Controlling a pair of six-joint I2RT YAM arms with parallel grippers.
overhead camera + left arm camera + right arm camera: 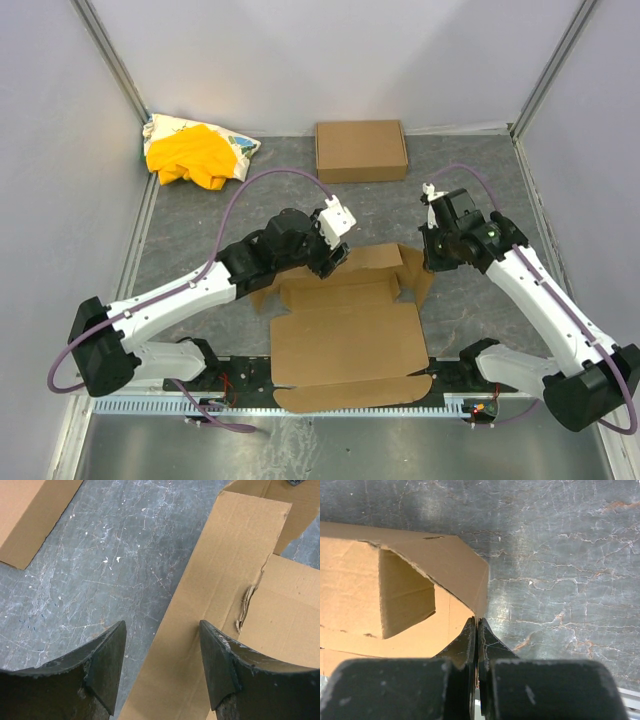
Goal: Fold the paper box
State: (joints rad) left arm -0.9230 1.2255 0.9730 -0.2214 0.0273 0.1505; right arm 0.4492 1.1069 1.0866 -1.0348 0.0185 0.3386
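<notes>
Grey counter (200, 215); the paper box (345, 340) lies mostly flat and unfolded at its near edge between my arms, right side raised. My left end effector (161, 630) hangs spread apart over the box's far-left strip. My right end effector (477, 625) is clamped on that raised side.

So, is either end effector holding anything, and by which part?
The right end effector appears shut on the paper box, pinching the edge of its raised side flap. The left end effector is open, holding nothing.
</notes>
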